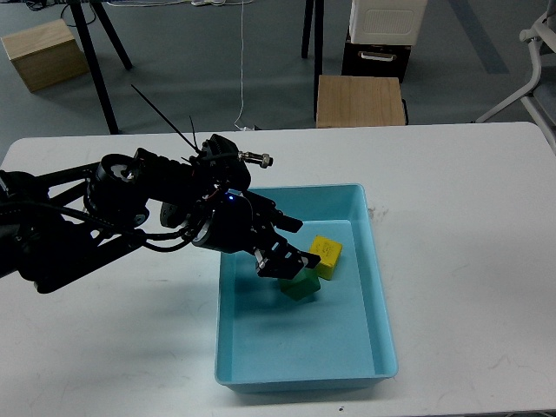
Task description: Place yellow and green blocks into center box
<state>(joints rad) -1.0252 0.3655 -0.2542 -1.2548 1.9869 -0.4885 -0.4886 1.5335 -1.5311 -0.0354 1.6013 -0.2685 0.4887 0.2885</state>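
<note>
Blocks: yellow (327, 255), green (301, 286) in blue bin (375, 287); left gripper (289, 254) above.

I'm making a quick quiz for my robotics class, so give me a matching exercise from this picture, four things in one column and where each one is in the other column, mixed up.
Things:
1. yellow block
2. green block
3. left tool
4. tan wooden box

Places:
A. on the floor beyond the table's far edge
B. over the blue bin, right above the green cube
C. on the bin floor, farther from the camera
D. on the bin floor, partly under the tool

Pairs: 1-C, 2-D, 3-B, 4-A
</note>
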